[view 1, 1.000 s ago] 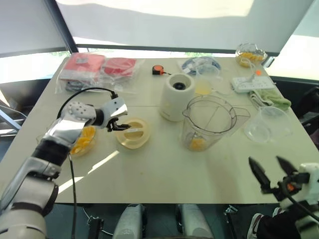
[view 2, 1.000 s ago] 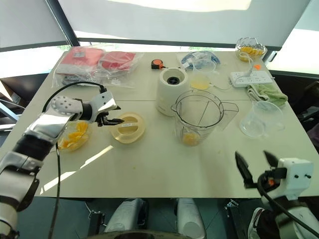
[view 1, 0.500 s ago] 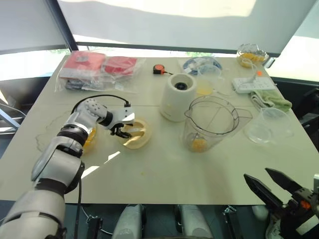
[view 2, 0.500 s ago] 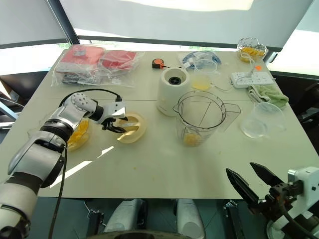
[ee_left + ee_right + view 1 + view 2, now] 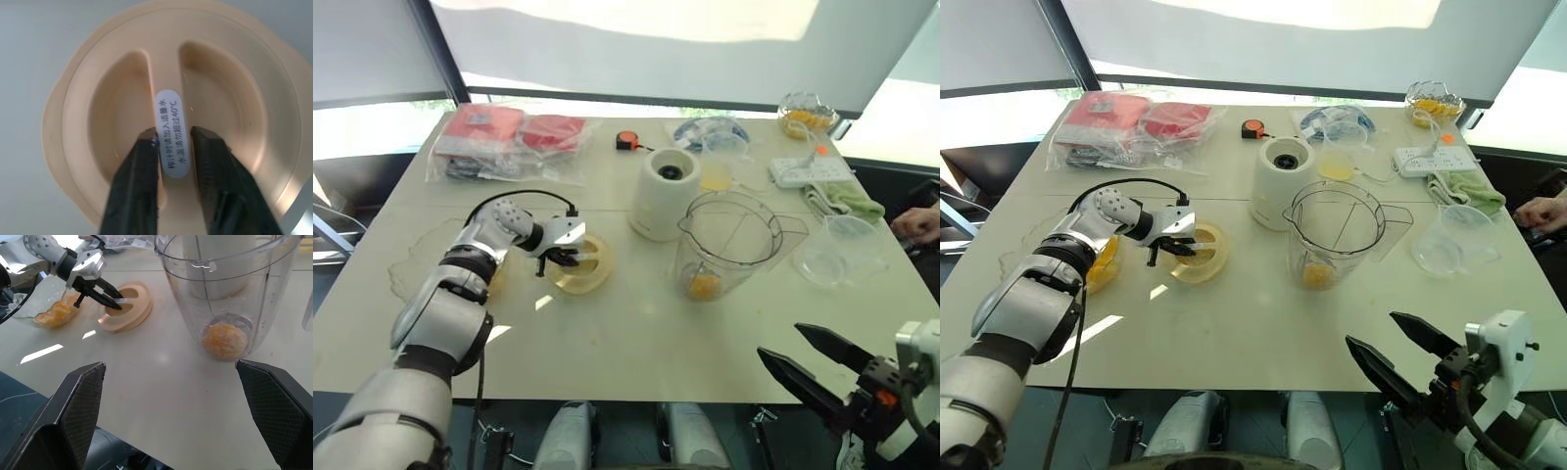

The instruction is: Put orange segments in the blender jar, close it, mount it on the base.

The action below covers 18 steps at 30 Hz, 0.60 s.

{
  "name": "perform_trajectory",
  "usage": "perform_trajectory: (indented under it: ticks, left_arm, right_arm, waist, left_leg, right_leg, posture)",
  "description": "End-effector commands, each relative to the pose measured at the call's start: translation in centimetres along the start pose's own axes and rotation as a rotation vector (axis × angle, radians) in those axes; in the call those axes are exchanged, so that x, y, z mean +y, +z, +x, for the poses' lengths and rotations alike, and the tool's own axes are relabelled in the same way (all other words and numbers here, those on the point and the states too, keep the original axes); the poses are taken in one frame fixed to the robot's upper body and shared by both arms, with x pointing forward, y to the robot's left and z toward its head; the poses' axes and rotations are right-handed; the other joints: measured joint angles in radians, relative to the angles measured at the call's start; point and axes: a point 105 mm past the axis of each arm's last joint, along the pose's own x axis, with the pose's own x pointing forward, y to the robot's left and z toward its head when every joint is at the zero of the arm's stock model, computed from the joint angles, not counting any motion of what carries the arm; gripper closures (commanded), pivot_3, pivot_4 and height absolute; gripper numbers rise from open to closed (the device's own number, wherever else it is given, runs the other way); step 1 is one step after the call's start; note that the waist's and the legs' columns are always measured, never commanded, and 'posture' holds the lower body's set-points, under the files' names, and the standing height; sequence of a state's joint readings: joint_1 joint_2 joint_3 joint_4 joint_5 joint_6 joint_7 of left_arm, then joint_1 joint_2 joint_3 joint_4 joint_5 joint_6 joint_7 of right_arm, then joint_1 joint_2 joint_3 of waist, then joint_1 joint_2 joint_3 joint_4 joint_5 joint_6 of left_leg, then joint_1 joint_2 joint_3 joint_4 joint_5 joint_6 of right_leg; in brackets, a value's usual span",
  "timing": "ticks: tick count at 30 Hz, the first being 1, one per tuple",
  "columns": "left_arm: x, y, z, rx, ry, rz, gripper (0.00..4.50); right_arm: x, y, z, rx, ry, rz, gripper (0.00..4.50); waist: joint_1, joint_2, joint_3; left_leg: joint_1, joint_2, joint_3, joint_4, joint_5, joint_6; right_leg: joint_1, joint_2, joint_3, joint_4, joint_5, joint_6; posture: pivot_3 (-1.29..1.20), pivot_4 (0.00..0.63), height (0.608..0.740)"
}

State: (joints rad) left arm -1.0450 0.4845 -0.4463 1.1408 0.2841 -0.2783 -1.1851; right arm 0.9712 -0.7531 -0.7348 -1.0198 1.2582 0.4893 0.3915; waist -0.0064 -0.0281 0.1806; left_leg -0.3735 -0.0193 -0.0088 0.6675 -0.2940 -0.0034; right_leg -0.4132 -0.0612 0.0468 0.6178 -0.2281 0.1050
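Observation:
The clear blender jar (image 5: 729, 240) stands upright mid-table with orange segments (image 5: 225, 340) at its bottom. Just behind it to the left is the cream base (image 5: 664, 191). Left of the jar a round pale yellow lid (image 5: 592, 274) lies on the table. My left gripper (image 5: 563, 258) is shut on the lid's raised centre ridge (image 5: 171, 112), one finger on each side. More orange segments lie in a shallow bowl (image 5: 1102, 262) by the left forearm. My right gripper (image 5: 778, 340) hovers open off the table's near right edge, pointing toward the jar.
Red packets (image 5: 509, 132) and a tape measure (image 5: 626, 140) lie at the back left. A cup of yellow liquid (image 5: 715, 171), a power strip (image 5: 808, 168), a green cloth (image 5: 847, 201), a clear bowl (image 5: 847, 250) and a wavy glass bowl (image 5: 806, 106) crowd the right. A person's hand (image 5: 915, 220) is at the right edge.
My left gripper has sunk onto the lid and closed on its centre ridge. The right gripper has swung in toward the left and turned its fingers toward the table.

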Motion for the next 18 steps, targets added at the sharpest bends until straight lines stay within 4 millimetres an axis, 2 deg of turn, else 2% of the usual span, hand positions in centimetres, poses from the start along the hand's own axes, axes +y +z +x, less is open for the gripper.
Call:
perform_trajectory:
  ticks: [1, 4, 8, 10, 12, 14, 16, 18]
  left_arm:
    - [-0.3, -1.0, 0.1, 0.042, -0.001, -0.012, 4.26]
    - [0.5, -0.3, -0.5, 0.011, 0.025, -0.017, 4.26]
    - [4.5, 4.3, -5.4, -0.107, 0.117, 0.022, 4.26]
    - [7.3, 10.0, -11.0, -0.269, 0.184, 0.078, 4.26]
    - [8.5, 15.1, -15.7, -0.398, 0.215, 0.136, 4.26]
    - [8.5, 17.7, -17.4, -0.456, 0.196, 0.170, 4.26]
    - [7.8, 20.8, -18.3, -0.576, 0.109, 0.155, 4.26]
    - [7.1, 23.1, -18.3, -0.635, 0.027, 0.170, 4.26]
  right_arm:
    - [0.6, 0.6, 0.5, -0.027, 0.018, -0.035, 0.00]
    - [0.4, 0.5, 0.9, -0.022, 0.017, -0.039, 0.00]
    - [-1.0, 0.2, 1.1, -0.029, -0.023, -0.035, 0.00]
    - [-2.3, 0.3, 1.4, -0.044, -0.064, -0.043, 0.00]
    - [-4.0, 0.5, 1.8, -0.079, -0.127, -0.041, 0.00]
    - [-5.5, 0.5, 1.9, -0.094, -0.192, -0.056, 0.00]
    - [-6.8, 0.5, 2.0, -0.098, -0.239, -0.080, 0.00]
    - [-7.4, 0.9, 2.1, -0.118, -0.261, -0.099, 0.00]
  waist:
    - [-0.001, 0.000, 0.000]
    - [-0.002, 0.000, 0.000]
    - [-0.001, -0.005, 0.003]
    - [0.001, -0.009, 0.004]
    - [0.010, -0.010, 0.005]
    - [0.018, -0.006, 0.003]
    - [0.020, 0.005, -0.003]
    - [0.023, 0.013, -0.008]
  left_leg:
    - [0.000, 0.000, 0.000, 0.000, 0.000, 0.000]
    - [0.000, 0.001, 0.000, 0.000, 0.000, 0.000]
    - [-0.002, 0.000, -0.002, 0.001, 0.000, 0.000]
    - [-0.009, 0.000, -0.002, 0.003, 0.000, 0.000]
    - [-0.028, 0.001, -0.008, 0.015, -0.001, 0.001]
    - [-0.038, -0.001, -0.008, 0.018, -0.001, 0.002]
    - [-0.034, -0.003, -0.004, 0.017, -0.006, 0.012]
    - [-0.028, -0.007, -0.002, 0.017, -0.011, 0.019]
  right_leg:
    - [0.002, 0.000, 0.000, -0.001, 0.000, 0.000]
    - [0.003, -0.001, -0.001, -0.002, -0.001, 0.000]
    - [-0.002, 0.000, -0.002, -0.002, 0.002, -0.001]
    - [-0.009, 0.003, -0.003, 0.000, 0.004, 0.002]
    - [-0.021, 0.005, -0.006, 0.002, 0.007, 0.006]
    - [-0.029, 0.005, -0.007, 0.000, 0.011, 0.010]
    - [-0.023, 0.001, -0.006, -0.004, 0.010, 0.013]
    - [-0.017, -0.003, -0.005, -0.005, 0.006, 0.019]
  posture:
    - [0.00, 0.150, 0.740]
    - [0.00, 0.150, 0.740]
    - [0.00, 0.150, 0.740]
    - [0.00, 0.150, 0.740]
    - [0.00, 0.150, 0.740]
    - [0.00, 0.150, 0.740]
    - [0.00, 0.150, 0.740]
    - [0.00, 0.150, 0.740]
